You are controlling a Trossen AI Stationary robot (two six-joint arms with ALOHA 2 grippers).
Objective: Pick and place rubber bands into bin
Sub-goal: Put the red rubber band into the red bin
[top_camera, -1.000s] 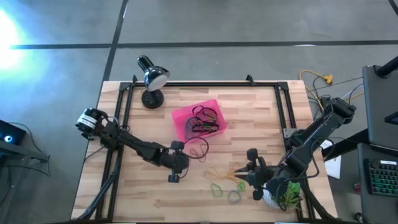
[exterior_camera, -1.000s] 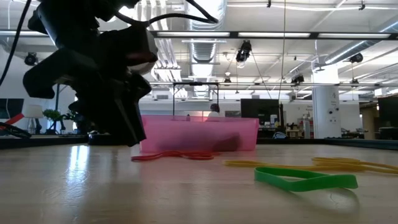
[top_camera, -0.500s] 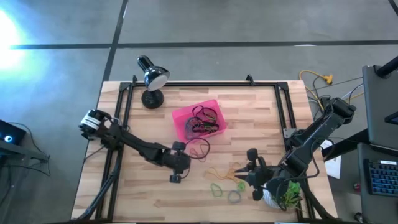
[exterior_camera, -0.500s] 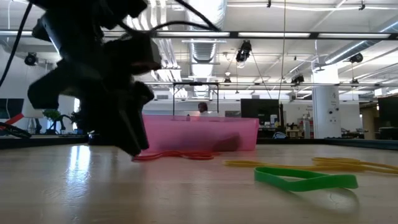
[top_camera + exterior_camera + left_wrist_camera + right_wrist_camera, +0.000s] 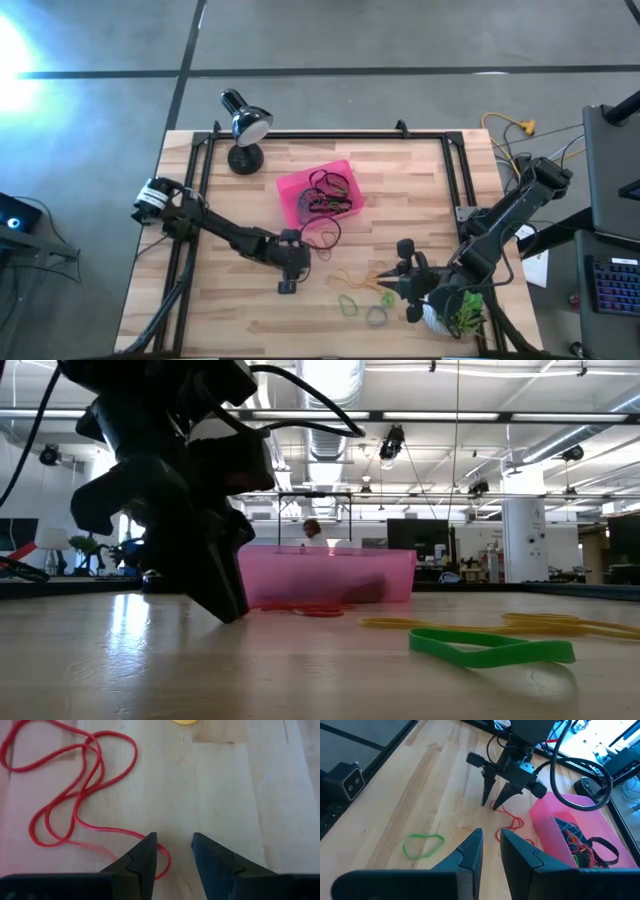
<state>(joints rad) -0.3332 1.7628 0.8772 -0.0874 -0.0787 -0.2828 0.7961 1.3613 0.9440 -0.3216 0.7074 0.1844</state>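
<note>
**Visitor:** Rubber bands (image 5: 360, 297), where are they lying?

**Onlooker:** Several are already heaped in the pink bin (image 5: 292, 192) near the middle of the worktop (image 5: 420, 190). One long red band (image 5: 75, 790) lies in loose tangled loops on the wood just beside the bin's near wall. Yellow, orange, green and grey ones lie scattered farther toward the right arm.

**Visitor:** Which arm is working?

**Onlooker:** The left hand (image 5: 172, 855). It is down at the worktop with its two fingers parted and just a bit of the red band between them. One end of the red band passes just under one fingertip (image 5: 145, 852); the rest trails off to that side, out of the gap.

**Visitor:** And the other one?

**Onlooker:** The right hand (image 5: 490, 847) waits beside the white plant pot (image 5: 440, 318), fingers close together with a slim gap, grasping nothing.

**Visitor:** So how should the pick go?

**Onlooker:** I'd judge the left hand needs to shift sideways until a strand sits squarely between the fingers, press the tips right onto the wood, then close. The band is thin and floppy, so a lift straight up and high should keep the dangling loops from catching the bin's wall.
</note>
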